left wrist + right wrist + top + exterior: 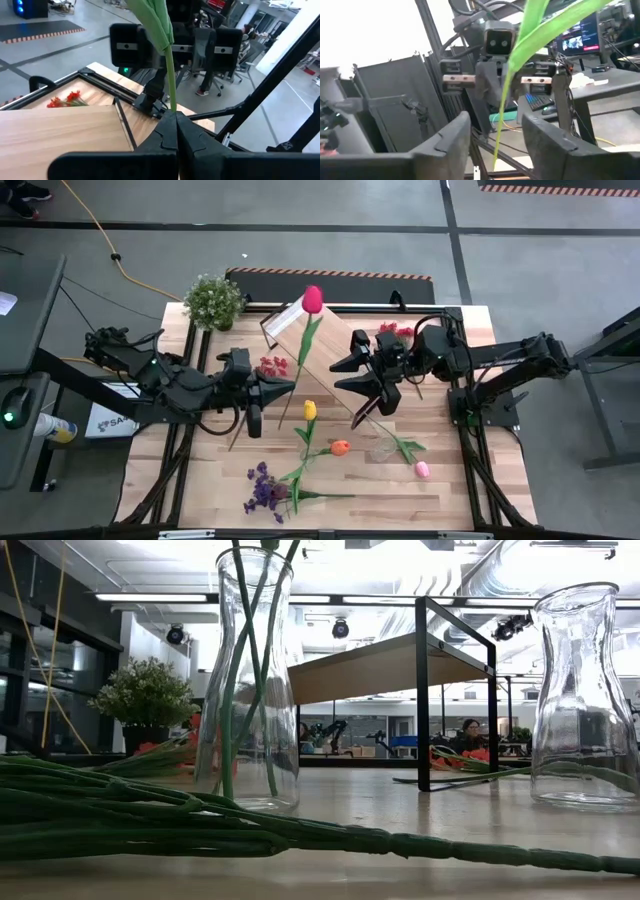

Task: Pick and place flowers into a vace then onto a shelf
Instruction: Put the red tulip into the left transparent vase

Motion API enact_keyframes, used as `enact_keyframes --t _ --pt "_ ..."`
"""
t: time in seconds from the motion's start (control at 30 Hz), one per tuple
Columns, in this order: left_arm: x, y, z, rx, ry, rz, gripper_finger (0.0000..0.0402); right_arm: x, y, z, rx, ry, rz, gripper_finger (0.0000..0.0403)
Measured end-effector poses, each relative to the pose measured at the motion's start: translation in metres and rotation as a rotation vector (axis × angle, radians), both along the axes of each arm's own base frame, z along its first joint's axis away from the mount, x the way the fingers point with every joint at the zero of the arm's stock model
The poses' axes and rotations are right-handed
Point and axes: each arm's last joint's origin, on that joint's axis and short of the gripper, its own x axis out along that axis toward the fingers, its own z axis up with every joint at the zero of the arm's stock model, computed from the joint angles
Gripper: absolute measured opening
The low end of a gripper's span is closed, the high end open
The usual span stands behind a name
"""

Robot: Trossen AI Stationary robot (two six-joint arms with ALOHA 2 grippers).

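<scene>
A pink-red tulip (313, 299) on a long green stem is held up over the shelf (335, 350), a light-wood board on a black frame. My left gripper (291, 386) is shut on its stem. My right gripper (345, 394) is open and faces the left one. The stem (500, 135) shows in the gap between its fingers, untouched. A glass vase (245, 680) holds several stems, and yellow (310, 409) and orange (340, 447) tulips rise from it. A second vase (585, 700) stands empty. A purple spray (265, 490) and a pink tulip (422, 470) lie on the table. My left gripper pinches the tulip's stem (171, 106) between its two shut fingers, below the long leaf (155, 20). The fingers come level from the table's left and lie across the stem. The flower is held up with its blossom on top, leaning toward the far edge.
A bushy potted plant (213, 301) stands at the far left corner. Red sprays lie beside the shelf at its left (273, 365) and at the far right (395, 332). Green stems (200, 825) lie along the table's near edge.
</scene>
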Motion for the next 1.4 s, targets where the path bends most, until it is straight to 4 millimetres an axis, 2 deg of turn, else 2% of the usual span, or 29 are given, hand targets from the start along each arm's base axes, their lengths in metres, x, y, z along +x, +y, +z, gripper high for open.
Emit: enact_keyframes --t 0.17,0.43,1.1,1.4 --pt "0.009 -0.003 0.000 0.006 -0.025 -0.007 0.0021 0.010 -0.001 -0.003 0.045 -0.042 0.007 0.0206" --pt "0.025 -0.004 -0.008 -0.002 -0.005 -0.029 0.0021 0.026 0.000 -0.013 0.074 -0.069 0.016 0.0209" --pt "0.034 -0.003 -0.010 -0.038 -0.031 -0.006 0.0021 0.026 0.000 -0.011 0.076 -0.093 0.009 0.0212" --pt "0.053 0.003 -0.019 -0.047 -0.008 -0.017 0.0021 0.026 0.000 -0.011 0.076 -0.092 0.010 0.0212"
